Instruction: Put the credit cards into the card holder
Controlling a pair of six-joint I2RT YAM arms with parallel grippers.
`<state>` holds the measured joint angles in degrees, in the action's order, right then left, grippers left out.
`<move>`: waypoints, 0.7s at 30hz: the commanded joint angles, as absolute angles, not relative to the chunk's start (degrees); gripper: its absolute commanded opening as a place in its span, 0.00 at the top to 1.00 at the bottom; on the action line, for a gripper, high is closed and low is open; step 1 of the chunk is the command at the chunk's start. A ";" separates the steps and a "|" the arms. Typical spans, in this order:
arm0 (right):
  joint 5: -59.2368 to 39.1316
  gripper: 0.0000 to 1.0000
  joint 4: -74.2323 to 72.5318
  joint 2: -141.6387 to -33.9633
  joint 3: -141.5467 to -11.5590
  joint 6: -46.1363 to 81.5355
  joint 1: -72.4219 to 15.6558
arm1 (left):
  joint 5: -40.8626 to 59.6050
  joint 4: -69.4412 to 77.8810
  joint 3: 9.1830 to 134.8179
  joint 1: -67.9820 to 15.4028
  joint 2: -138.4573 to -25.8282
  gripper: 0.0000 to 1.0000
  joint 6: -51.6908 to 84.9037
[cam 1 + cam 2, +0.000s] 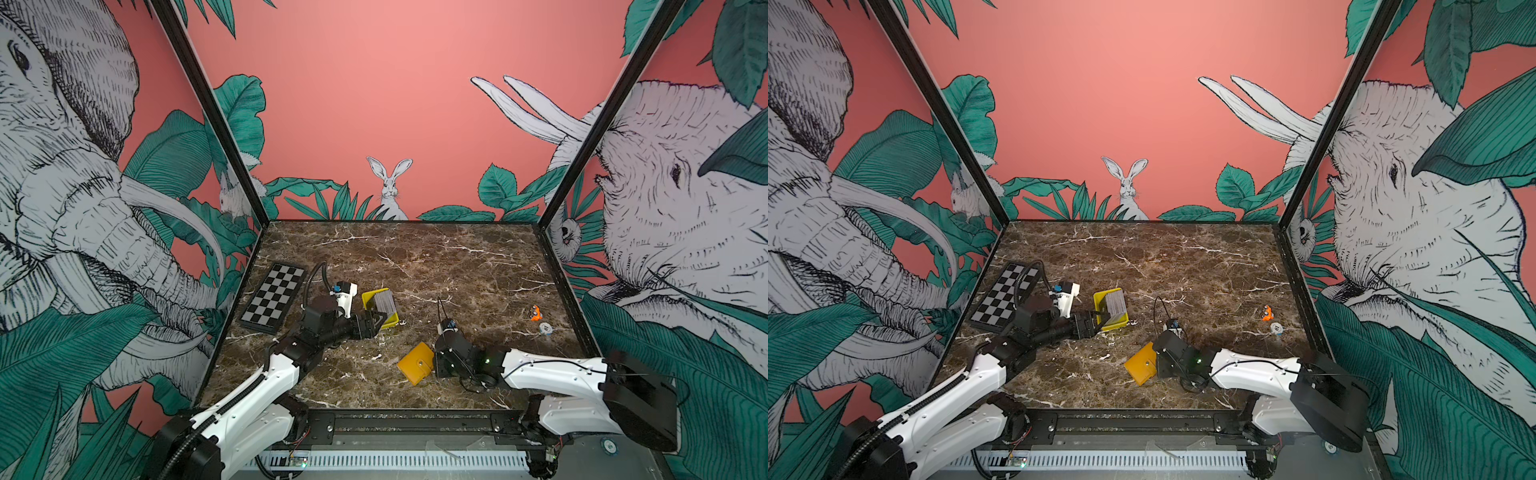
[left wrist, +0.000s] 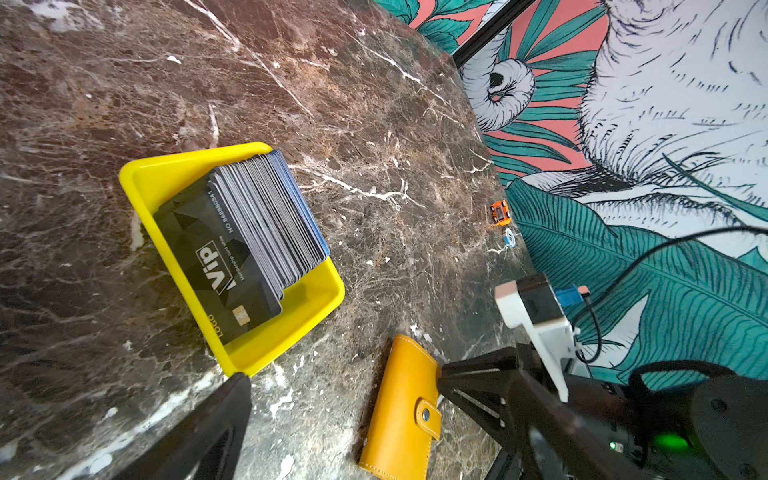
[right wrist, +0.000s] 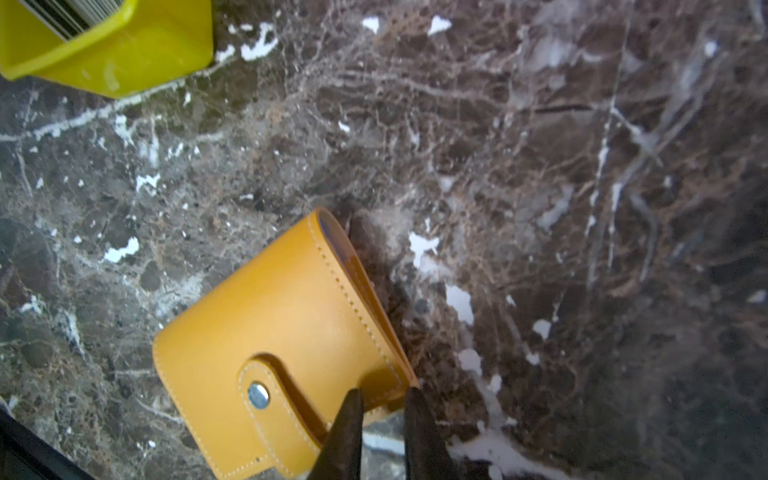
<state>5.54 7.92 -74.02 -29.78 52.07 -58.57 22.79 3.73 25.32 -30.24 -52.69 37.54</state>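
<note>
So the credit cards (image 2: pixel 249 232) sat stacked in a yellow tray (image 2: pixel 309 309), left of the table's middle. The left gripper (image 1: pixel 376 322) hung at the tray's near-left edge, jaws spread wide, holding nothing. The card holder (image 3: pixel 286 316) lay snapped shut on the marble table (image 1: pixel 415 257), nearer and right of the tray. The right gripper (image 3: pixel 382 399) had its jaws nearly together, pinching the card holder's right corner.

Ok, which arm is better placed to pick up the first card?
Left. The left gripper is open at the yellow tray, next to the credit cards stacked in it. The right gripper is over at the card holder, fingers straddling its edge.
</note>
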 commanded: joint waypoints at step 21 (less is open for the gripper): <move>0.15 0.78 12.60 -66.67 -27.14 47.76 -58.69 | 25.31 1.12 21.54 -37.62 -50.87 0.08 41.28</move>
